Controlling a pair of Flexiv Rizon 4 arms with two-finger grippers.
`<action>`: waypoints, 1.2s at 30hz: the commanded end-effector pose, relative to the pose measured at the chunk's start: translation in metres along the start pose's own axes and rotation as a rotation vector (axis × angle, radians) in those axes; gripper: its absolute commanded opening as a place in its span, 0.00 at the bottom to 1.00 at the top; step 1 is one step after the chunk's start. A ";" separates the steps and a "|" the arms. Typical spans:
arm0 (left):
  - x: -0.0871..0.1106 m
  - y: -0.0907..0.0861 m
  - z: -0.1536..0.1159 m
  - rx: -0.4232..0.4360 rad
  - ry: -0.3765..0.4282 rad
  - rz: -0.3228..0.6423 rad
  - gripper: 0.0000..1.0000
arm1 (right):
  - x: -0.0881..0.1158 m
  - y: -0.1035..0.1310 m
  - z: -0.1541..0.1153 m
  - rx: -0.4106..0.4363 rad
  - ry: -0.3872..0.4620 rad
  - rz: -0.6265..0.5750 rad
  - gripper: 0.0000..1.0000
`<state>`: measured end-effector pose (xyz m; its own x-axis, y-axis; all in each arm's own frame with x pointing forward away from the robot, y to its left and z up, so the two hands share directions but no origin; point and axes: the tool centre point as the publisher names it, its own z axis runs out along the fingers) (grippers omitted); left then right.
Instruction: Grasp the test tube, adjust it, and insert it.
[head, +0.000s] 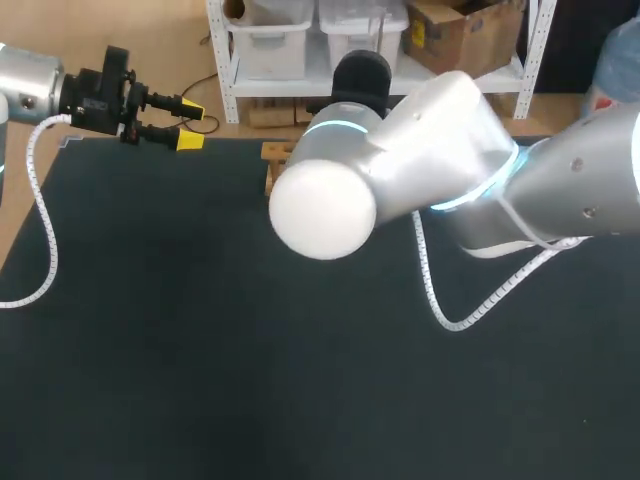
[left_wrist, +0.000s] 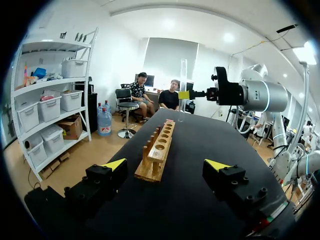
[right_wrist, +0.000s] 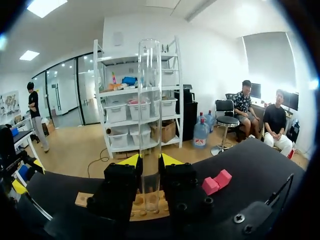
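A clear test tube (right_wrist: 150, 100) stands upright between the fingers of my right gripper (right_wrist: 149, 161), which is shut on its lower part. The tube's bottom hangs just above the holes of the wooden rack (right_wrist: 82, 199). From the left wrist view, the tube (left_wrist: 183, 80) and the right gripper (left_wrist: 186, 95) hover over the far end of the rack (left_wrist: 159, 147). My left gripper (left_wrist: 166, 165) is open and empty, short of the rack's near end. In the head view the left gripper (head: 187, 125) is at the table's far left corner; my right arm (head: 400, 160) hides most of the rack (head: 274, 154).
Two pink blocks (right_wrist: 216, 182) lie on the dark table (head: 200, 350) beside the rack, on the right gripper's side. White cables (head: 45, 230) trail from both arms over the table.
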<state>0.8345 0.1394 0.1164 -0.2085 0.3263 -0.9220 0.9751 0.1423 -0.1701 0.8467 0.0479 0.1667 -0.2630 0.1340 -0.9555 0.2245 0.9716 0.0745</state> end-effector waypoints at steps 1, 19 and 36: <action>0.001 0.001 0.000 0.001 -0.001 0.002 1.00 | 0.006 0.001 0.006 0.012 -0.040 0.009 0.00; 0.001 0.001 0.000 0.001 -0.001 0.002 1.00 | 0.009 -0.004 0.025 0.029 -0.096 0.014 0.00; 0.001 0.001 0.000 0.001 -0.001 0.002 1.00 | 0.021 -0.003 0.027 0.030 -0.064 0.013 0.00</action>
<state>0.8345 0.1394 0.1164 -0.2085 0.3263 -0.9220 0.9751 0.1423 -0.1701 0.8652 0.0417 0.1404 -0.2006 0.1326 -0.9707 0.2556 0.9636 0.0788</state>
